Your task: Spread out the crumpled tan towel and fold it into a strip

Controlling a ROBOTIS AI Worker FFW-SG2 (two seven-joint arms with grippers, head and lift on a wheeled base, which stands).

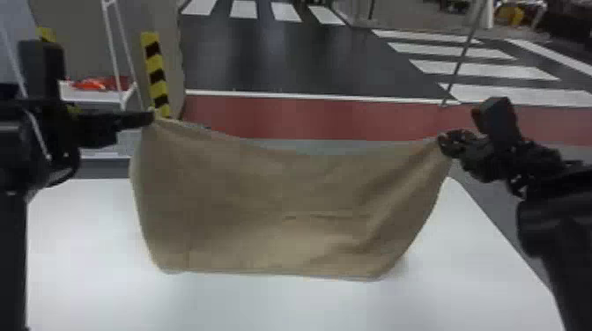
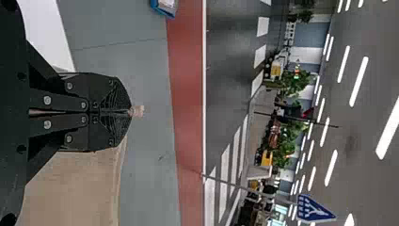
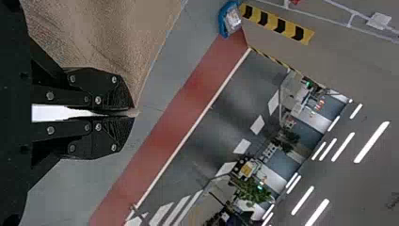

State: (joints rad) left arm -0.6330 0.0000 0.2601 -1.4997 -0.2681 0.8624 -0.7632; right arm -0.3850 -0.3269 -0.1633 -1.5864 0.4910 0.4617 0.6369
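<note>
Towel (image 1: 282,202) hanging between both grippers, upper corners pinched in left gripper (image 1: 152,116) and right gripper (image 1: 442,140).

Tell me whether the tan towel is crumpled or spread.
Spread: the towel hangs wide between two pairs of closed jaws, only softly creased.

This is an indoor mock street, with crosswalks (image 1: 483,69) under ceiling lights (image 2: 359,81).
</note>
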